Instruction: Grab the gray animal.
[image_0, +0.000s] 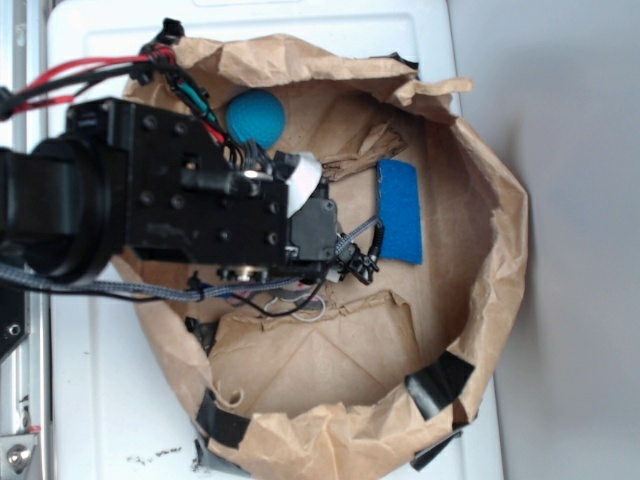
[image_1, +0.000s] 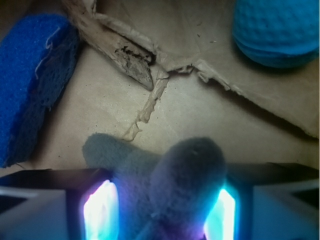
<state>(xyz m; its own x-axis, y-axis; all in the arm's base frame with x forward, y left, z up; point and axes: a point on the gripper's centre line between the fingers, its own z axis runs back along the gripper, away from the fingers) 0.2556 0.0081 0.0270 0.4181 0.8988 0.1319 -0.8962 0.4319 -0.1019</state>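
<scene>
Wrist view is looking down between the two fingers of the gripper (image_1: 160, 210), whose inner faces are glowing blue-white at the bottom of the picture. Sitting between them is the gray animal (image_1: 182, 175), its two fuzzy gray horns or ears poking up and away from the camera; the fingers are pressing in on either side of it, so the claw is clenched around the toy. Lying on brown paper beyond it are a blue pad (image_1: 32, 85) at the left and a teal ball (image_1: 277, 30) at the upper right, both apart from the toy.

Exterior view is showing the black robot arm (image_0: 170, 200) reaching into a wide, rolled-down brown paper bag (image_0: 490, 290) on a white table (image_0: 100, 400). The arm is hiding the toy there. The ball is resting near the bag's top edge and the pad is lying just beyond the gripper.
</scene>
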